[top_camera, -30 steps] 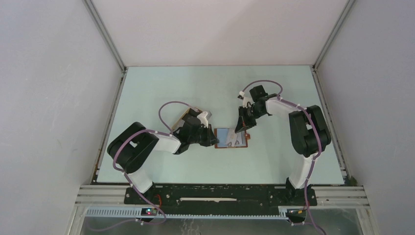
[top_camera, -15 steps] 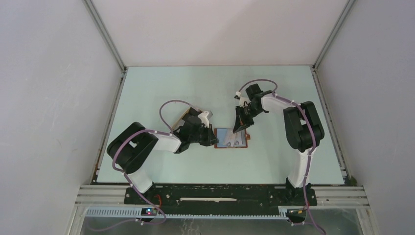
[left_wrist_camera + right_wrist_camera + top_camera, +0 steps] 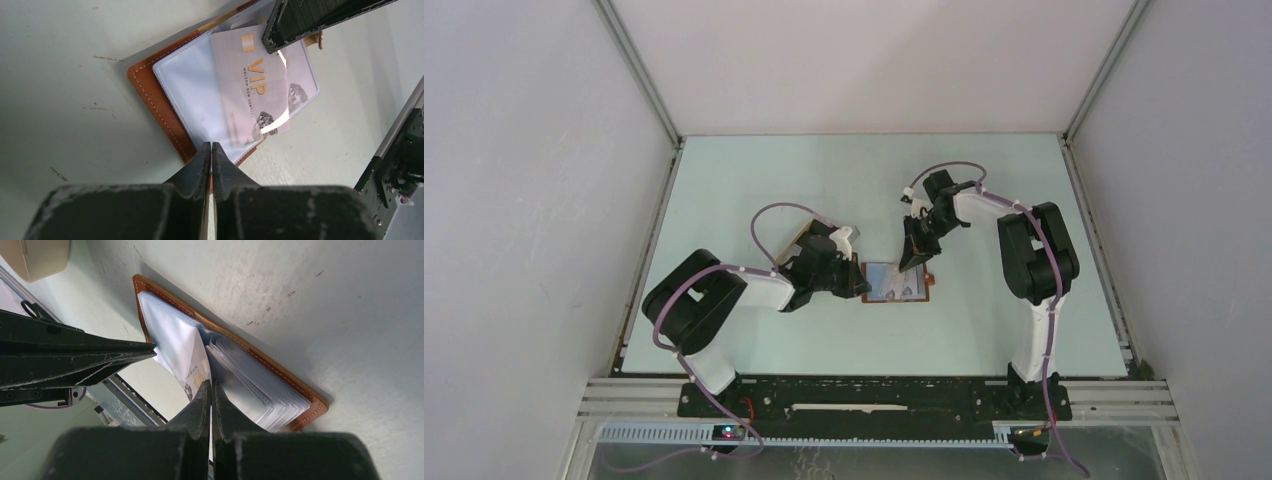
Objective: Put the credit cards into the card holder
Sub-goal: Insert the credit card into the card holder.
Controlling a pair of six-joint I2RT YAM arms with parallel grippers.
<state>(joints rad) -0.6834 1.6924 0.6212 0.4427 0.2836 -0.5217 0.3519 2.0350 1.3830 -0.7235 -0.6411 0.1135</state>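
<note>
The reddish-brown card holder (image 3: 894, 285) lies open on the table with its clear sleeves up. My left gripper (image 3: 862, 284) is at its left edge. In the left wrist view this gripper (image 3: 211, 146) is shut on the edge of a clear sleeve of the holder (image 3: 155, 100). My right gripper (image 3: 911, 262) is over the holder's middle. It is shut (image 3: 210, 384) on a pale credit card (image 3: 197, 371) with gold "VIP" lettering. The card (image 3: 255, 95) lies partly inside the lifted sleeve. Another card is in view beside it.
A beige tray (image 3: 37, 257) stands beyond the holder, mostly hidden behind my left arm in the top view. The holder's stack of clear sleeves (image 3: 260, 390) fans out on its right half. Grey walls enclose the table on three sides.
My right gripper has shifted slightly left with the card, over the holder. My left gripper and the holder have stayed in place.
</note>
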